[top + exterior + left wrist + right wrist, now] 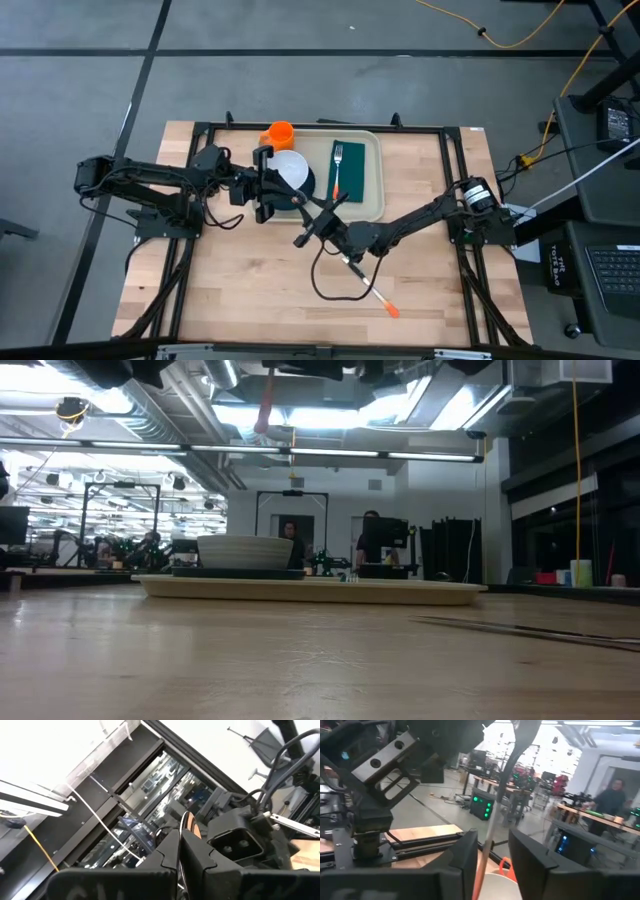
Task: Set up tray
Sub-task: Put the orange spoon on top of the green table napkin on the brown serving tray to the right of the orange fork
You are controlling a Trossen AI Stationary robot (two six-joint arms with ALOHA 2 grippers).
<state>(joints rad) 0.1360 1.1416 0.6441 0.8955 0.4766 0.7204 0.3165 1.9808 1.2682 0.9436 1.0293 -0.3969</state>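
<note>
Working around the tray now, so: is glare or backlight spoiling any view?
High view: even light, no glare on the tray. Low view: bright ceiling lights behind the tray, pale sheen on the table. Left wrist view: a large washed-out white patch. Right wrist view: bright ceiling lights in the room beyond.

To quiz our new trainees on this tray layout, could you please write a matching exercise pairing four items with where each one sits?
Items:
1. fork
2. white bowl
3. orange cup
4. orange-tipped utensil

Places:
A. sitting on the dark plate
B. lying on the bare wooden table, outside the tray
C. lying on the green napkin
D. at a far corner of the tray

Pairs: 1-C, 2-A, 3-D, 4-B
</note>
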